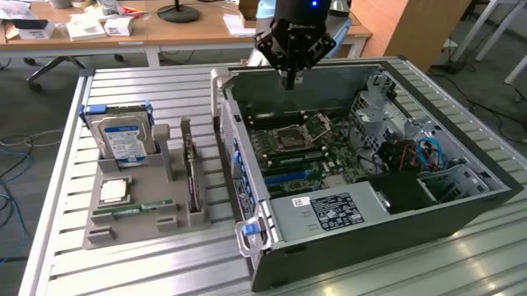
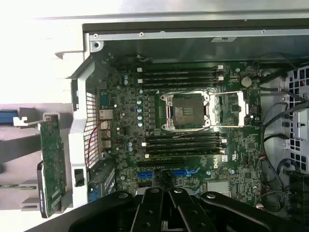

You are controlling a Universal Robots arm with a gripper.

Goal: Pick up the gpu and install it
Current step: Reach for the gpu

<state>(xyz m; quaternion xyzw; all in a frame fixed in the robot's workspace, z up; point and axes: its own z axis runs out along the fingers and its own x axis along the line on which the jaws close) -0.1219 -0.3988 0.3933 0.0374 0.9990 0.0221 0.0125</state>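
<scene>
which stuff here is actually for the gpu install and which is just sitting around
For the job: gpu standing in the grey holder; open computer case with its motherboard; gripper above the case.
Just lying about: hard drive, RAM stick, processor chip in the holder.

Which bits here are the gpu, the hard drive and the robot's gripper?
gpu (image 1: 191, 166): exterior view, on the middle of the card standing on edge.
hard drive (image 1: 123, 140): exterior view, on its blue-white label.
gripper (image 1: 288, 83): exterior view, at its lower tip.
</scene>
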